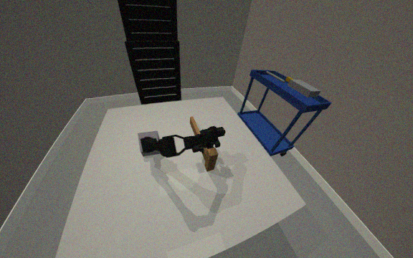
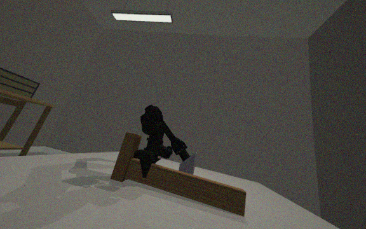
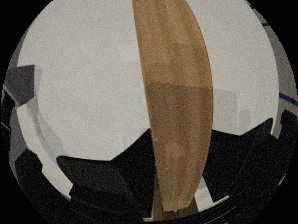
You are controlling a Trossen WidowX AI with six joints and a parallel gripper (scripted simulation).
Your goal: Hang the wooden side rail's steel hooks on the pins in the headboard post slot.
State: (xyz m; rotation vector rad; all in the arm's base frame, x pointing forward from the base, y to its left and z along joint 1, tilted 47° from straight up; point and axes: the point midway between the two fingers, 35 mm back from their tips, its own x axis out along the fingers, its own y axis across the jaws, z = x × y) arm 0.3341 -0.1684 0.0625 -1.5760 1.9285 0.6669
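Observation:
The wooden side rail (image 1: 193, 125) (image 2: 199, 190) (image 3: 177, 65) lies long and low, its near end against the side of the upright headboard post (image 1: 211, 158) (image 2: 126, 156). In the exterior view no gap shows between rail and post. The rail's far end is at or very near the table top. My gripper (image 2: 145, 168) (image 3: 168, 130) is shut on the rail near its post end, one finger on each side, beside the post. The steel hooks, the slot and its pins are hidden, so I cannot tell whether the hooks sit on the pins.
The arm's grey base block (image 1: 150, 136) (image 2: 187, 164) stands beside the rail. A blue cart (image 1: 264, 125) stands beyond the table's right edge, a dark rack (image 1: 154, 64) at the back. A wooden shelf unit (image 2: 37, 130) stands at the left in the exterior view.

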